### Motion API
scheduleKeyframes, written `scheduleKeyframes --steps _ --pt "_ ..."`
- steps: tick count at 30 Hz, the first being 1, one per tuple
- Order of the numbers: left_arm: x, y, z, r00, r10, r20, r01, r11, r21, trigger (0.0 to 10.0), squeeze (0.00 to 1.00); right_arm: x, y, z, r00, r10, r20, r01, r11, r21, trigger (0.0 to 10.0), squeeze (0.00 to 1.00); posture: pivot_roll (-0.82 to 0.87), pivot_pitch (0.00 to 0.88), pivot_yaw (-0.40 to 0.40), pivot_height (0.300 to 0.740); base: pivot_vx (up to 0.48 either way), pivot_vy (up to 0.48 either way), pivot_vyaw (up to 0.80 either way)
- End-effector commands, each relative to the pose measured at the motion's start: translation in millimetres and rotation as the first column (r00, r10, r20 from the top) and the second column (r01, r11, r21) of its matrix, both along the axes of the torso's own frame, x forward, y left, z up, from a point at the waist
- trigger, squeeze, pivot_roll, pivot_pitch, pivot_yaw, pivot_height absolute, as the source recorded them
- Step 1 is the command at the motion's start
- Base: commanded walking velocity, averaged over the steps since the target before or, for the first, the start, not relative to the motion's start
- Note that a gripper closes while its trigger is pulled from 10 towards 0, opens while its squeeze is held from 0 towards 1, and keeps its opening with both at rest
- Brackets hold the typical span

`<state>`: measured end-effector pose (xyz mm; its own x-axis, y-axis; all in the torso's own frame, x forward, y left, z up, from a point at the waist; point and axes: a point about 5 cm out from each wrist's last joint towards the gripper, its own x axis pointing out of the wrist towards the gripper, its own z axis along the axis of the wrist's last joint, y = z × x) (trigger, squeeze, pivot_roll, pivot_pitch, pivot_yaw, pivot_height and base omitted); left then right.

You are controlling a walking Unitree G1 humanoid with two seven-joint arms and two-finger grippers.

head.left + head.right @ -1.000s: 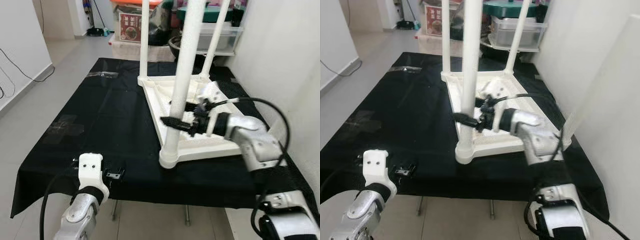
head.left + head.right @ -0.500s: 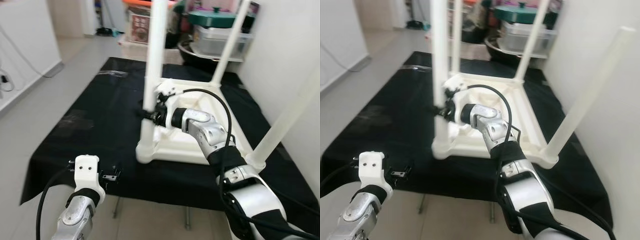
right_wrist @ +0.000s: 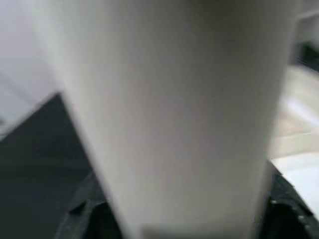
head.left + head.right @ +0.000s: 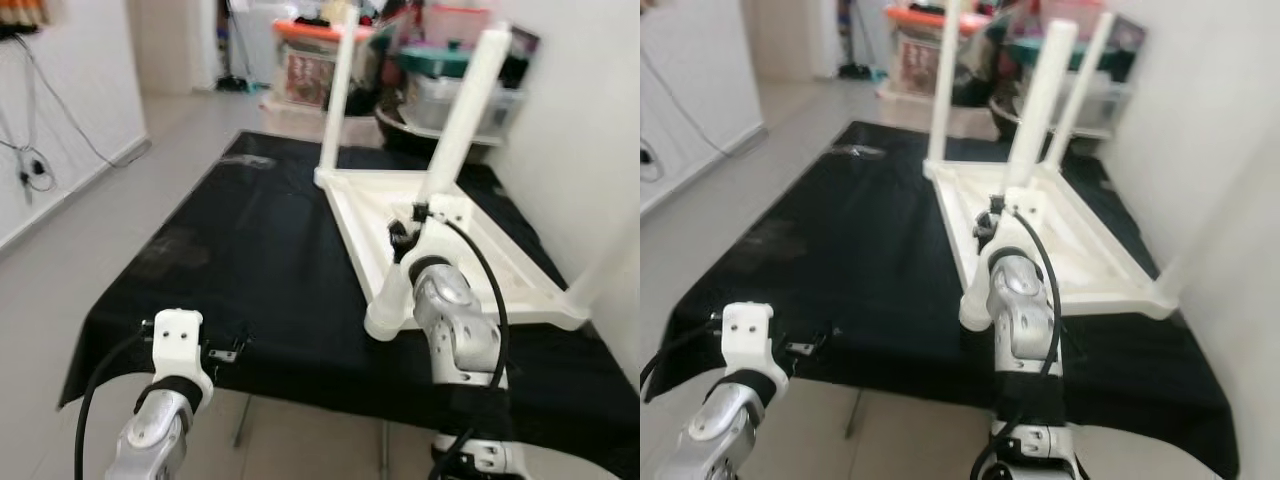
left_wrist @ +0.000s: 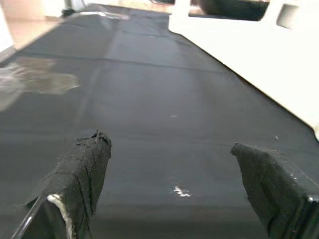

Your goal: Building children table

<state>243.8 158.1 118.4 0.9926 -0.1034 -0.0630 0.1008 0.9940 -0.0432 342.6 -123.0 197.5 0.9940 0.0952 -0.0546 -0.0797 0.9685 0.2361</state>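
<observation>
Compared w/ half a second ago the whole picture has shifted, so the head camera moved; the right arm, which then reached across from the right, now stands almost straight in front of the camera, w/ the right gripper (image 4: 402, 240) still at the near leg (image 4: 440, 180). The white children table (image 4: 520, 275) lies upside down on the black cloth (image 4: 240, 240), on the right half of it, top face down and legs up. The near leg's long axis runs up and leans a bit to the far right; its socket sits at the near-left corner of the frame. A far leg (image 4: 338, 95) stands nearly upright at the far-left corner. In the right wrist view the leg (image 3: 174, 114) sits between the two black fingers (image 3: 82, 214), one each side, close around it. The left gripper (image 5: 174, 191) hovers low over the cloth near its near-left edge, fingers wide apart, holding nothing.
</observation>
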Motion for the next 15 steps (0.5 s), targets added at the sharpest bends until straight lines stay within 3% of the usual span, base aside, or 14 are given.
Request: scheduleKeyframes --steps 1,2,3,4,6,7,8,10,11,12,13,15 --pt "1.9 0.1 -2 1.000 -0.011 -0.015 0.011 1.000 0.001 10.0 0.00 4.1 23.4 14 0.961 0.255 0.106 -0.262 0.963 0.056 10.0 1.00 0.07 0.000 -0.078 0.740 0.000 0.000 0.00" --pt "1.9 0.1 -2 1.000 -0.011 -0.015 0.011 1.000 0.001 10.0 0.00 4.1 23.4 14 0.961 0.255 0.106 -0.262 0.963 0.056 10.0 1.00 0.07 0.000 -0.078 0.740 0.000 0.000 0.00" --pt "4.2 1.9 -1 1.000 -0.008 -0.010 0.008 1.000 0.001 10.0 0.00 8.3 24.0 33 0.877 0.441 0.189 -0.452 0.892 0.017 10.0 0.00 0.07 0.000 -0.079 0.740 0.000 0.000 0.00" --pt "4.2 1.9 -1 1.000 -0.008 -0.010 0.008 1.000 0.001 10.0 0.00 8.3 24.0 33 0.877 0.441 0.189 -0.452 0.892 0.017 10.0 0.00 0.07 0.000 -0.079 0.740 0.000 0.000 0.00" --pt "7.4 2.4 -1 1.000 -0.006 0.000 0.006 1.000 0.003 10.0 0.00 3.8 12.3 57 0.615 0.739 0.275 -0.732 0.665 -0.149 10.0 0.00 0.08 0.000 -0.091 0.740 0.000 0.000 0.00" --pt "8.1 1.5 -1 1.000 -0.007 0.002 0.007 1.000 0.004 10.0 0.00 1.1 7.2 59 0.536 0.800 0.270 -0.782 0.591 -0.198 10.0 0.00 0.08 0.000 -0.091 0.740 0.000 0.000 0.00" --pt "8.1 1.5 -1 1.000 -0.007 0.002 0.007 1.000 0.004 10.0 0.00 1.1 7.2 59 0.536 0.800 0.270 -0.782 0.591 -0.198 10.0 0.00 0.08 0.000 -0.091 0.740 0.000 0.000 0.00" --pt "8.2 -0.8 -1 1.000 -0.011 0.006 0.011 1.000 0.004 10.0 0.00 -0.6 6.5 50 0.490 0.844 0.217 -0.817 0.532 -0.223 10.0 0.00 0.10 0.000 -0.112 0.740 0.000 0.000 0.00" --pt "8.2 -0.8 -1 1.000 -0.011 0.006 0.011 1.000 0.004 10.0 0.00 -0.6 6.5 50 0.490 0.844 0.217 -0.817 0.532 -0.223 10.0 0.00 0.10 0.000 -0.112 0.740 0.000 0.000 0.00" --pt "8.0 -2.0 0 1.000 -0.007 0.012 0.007 1.000 0.005 10.0 0.00 -0.3 15.2 32 0.463 0.876 0.139 -0.847 0.483 -0.224 10.0 0.00 0.11 0.000 -0.116 0.740 0.000 0.000 0.00" --pt "8.0 -1.7 1 1.000 -0.005 0.014 0.005 1.000 0.005 10.0 0.00 0.2 22.2 23 0.447 0.888 0.110 -0.860 0.460 -0.221 10.0 0.00 0.12 0.000 -0.122 0.740 0.000 0.000 0.00" --pt "8.0 -1.2 2 1.000 -0.004 0.016 0.004 1.000 0.005 10.0 0.00 0.0 26.5 19 0.438 0.894 0.100 -0.867 0.449 -0.218 10.0 0.00 0.12 0.000 -0.122 0.740 0.000 0.000 0.00"
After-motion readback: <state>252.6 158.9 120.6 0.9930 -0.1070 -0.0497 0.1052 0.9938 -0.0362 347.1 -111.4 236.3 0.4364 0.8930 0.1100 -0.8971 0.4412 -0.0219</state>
